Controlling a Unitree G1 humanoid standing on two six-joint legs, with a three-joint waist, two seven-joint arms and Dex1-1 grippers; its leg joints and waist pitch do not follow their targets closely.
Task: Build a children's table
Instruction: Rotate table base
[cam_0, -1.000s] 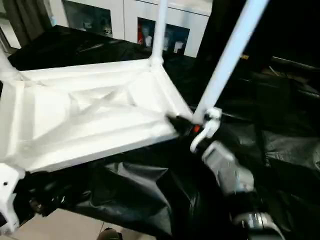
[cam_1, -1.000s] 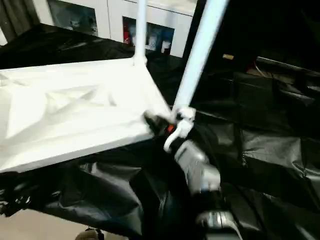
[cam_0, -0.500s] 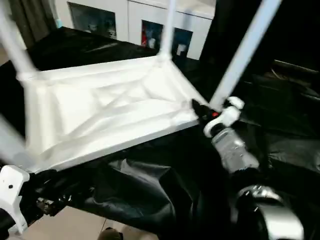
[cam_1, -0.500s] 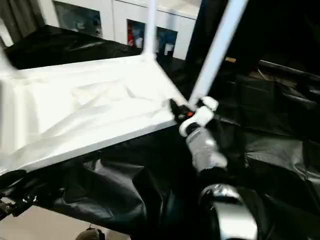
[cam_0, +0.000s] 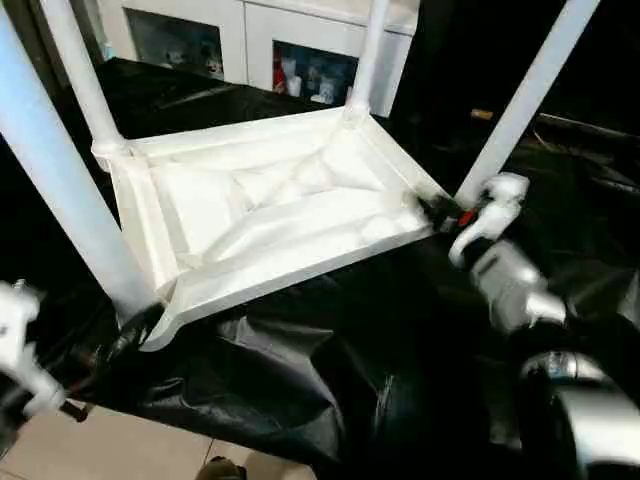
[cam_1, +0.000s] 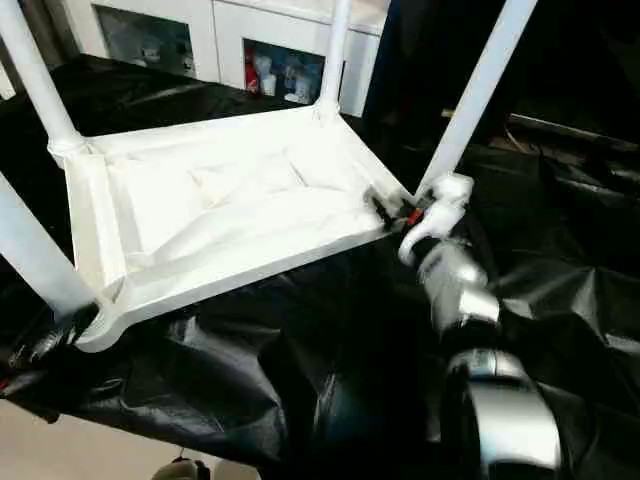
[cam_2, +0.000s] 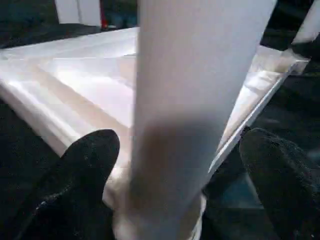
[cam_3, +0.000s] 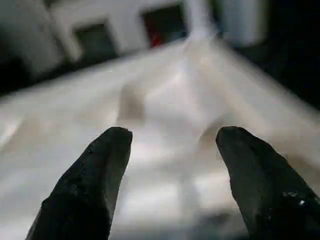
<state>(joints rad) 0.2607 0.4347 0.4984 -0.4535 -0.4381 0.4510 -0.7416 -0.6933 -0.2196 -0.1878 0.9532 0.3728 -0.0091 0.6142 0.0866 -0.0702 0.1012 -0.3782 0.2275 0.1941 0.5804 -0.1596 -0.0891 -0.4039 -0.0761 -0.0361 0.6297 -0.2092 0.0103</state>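
Your children's table lies upside down on the black-draped tabletop, all four legs standing up from its corners. Since a second ago the near-left leg has come into view, and your left claw stands spread wide around it, pads clear. Your right claw is spread at the near-right corner, holding nothing. Judgement: assembly looks complete; turning it upright remains.

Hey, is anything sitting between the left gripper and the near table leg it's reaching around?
Nothing visible does. In the left wrist view the leg of the children's table stands directly between the left gripper and its open fingers, with no other object in the gap.
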